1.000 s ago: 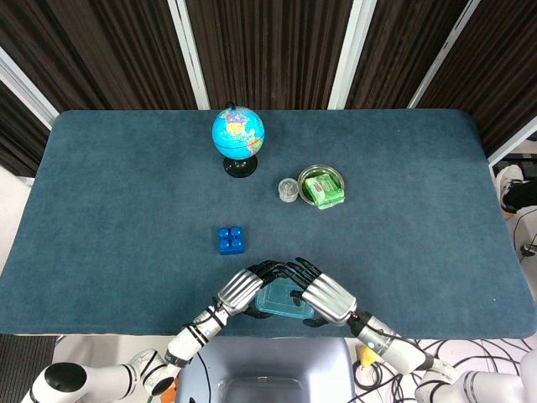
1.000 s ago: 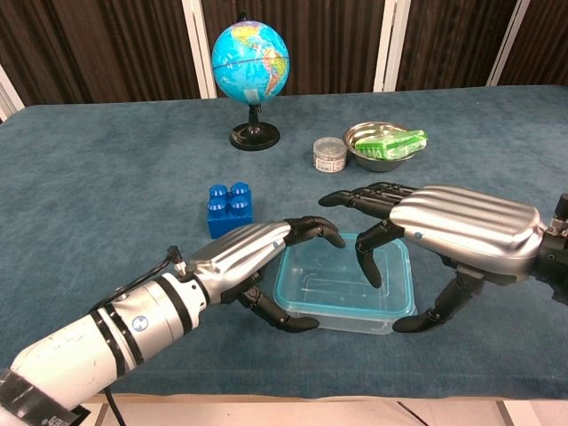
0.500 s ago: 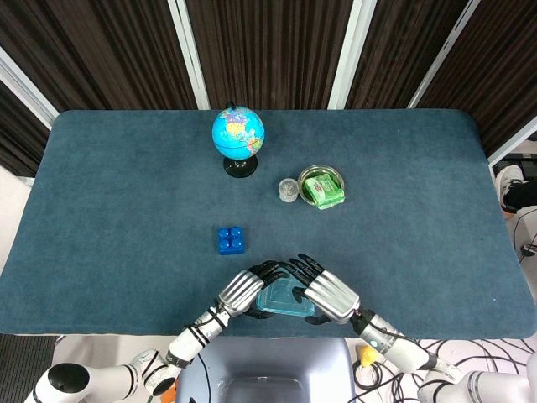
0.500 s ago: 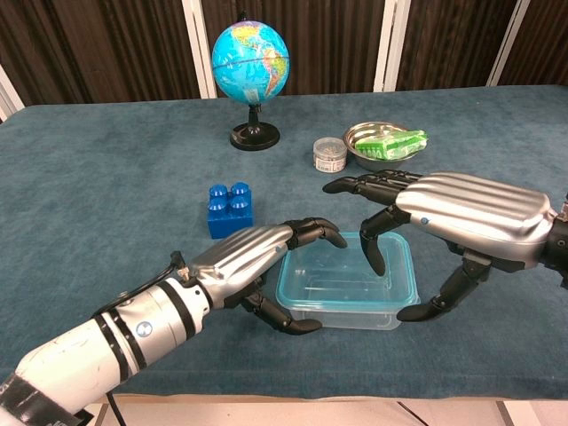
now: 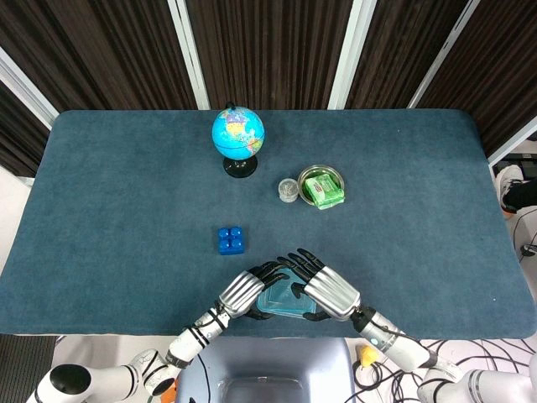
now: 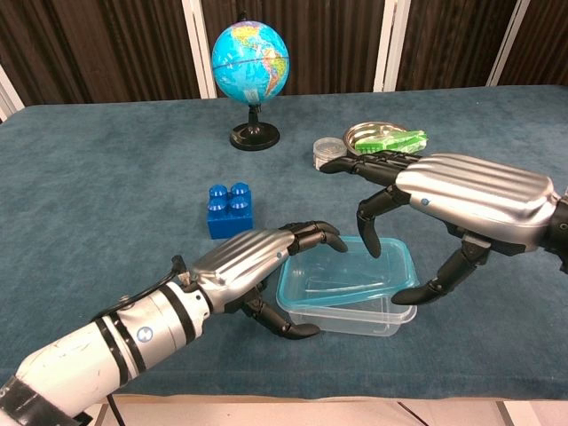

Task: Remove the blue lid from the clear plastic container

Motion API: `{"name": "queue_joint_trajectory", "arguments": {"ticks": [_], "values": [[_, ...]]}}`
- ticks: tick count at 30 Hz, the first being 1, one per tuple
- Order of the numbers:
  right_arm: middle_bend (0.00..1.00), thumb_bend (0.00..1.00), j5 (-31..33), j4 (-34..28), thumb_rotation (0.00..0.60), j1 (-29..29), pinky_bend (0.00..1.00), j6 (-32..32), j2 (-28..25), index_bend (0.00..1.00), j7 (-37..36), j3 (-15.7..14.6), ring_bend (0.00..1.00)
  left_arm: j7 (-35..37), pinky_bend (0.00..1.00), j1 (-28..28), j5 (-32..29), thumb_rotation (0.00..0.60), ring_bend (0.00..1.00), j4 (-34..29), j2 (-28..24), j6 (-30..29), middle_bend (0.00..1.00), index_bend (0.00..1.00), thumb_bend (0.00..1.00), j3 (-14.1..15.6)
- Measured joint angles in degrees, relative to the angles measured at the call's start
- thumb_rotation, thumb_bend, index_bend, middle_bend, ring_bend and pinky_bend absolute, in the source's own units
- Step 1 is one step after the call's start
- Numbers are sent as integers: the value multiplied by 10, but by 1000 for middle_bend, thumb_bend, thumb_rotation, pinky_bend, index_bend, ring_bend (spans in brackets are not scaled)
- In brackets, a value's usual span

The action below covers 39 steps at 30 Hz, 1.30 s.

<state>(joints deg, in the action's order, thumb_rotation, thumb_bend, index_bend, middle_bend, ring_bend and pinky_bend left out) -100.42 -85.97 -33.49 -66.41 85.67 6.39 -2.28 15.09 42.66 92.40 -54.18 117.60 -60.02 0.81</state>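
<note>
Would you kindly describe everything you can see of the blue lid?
The blue lid is a translucent light-blue rectangle with rounded corners and a raised rim, plastic by its look. It sits tilted on the clear container, right side lifted, near the table's front edge. The right hand holds its right side; the left hand grips the left end.

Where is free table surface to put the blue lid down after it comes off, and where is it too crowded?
Bare cloth lies left of the blue block and the globe, and right of the metal bowl out to the table edge. It is crowded at the near edge, where the left hand and right hand flank the container, and between the small jar and bowl.
</note>
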Motion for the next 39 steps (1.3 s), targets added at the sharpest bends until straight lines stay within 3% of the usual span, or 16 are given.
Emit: {"name": "queue_joint_trajectory", "arguments": {"ticks": [7,14,31,39], "values": [[0,270,-25,55,600,-1,0,-26,34,562,-13,-1,0,5,358,-3,1,600,323,-3,-4,-7,657,707,252,0],[1,467,-45,89,600,-2,0,-48,52,600,-19,-6,0,12,367,-4,4,600,329,-8,-10,-15,656,705,257,-1],[52,585,-54,123,600,-1,0,-67,66,656,-2,-6,0,11,380,-11,9,600,336,-25,-23,-28,652,686,259,3],[104,709,-57,138,600,-2,0,-68,82,719,-1,-10,0,16,385,-13,11,600,335,-30,-26,-36,625,648,260,1]]}}
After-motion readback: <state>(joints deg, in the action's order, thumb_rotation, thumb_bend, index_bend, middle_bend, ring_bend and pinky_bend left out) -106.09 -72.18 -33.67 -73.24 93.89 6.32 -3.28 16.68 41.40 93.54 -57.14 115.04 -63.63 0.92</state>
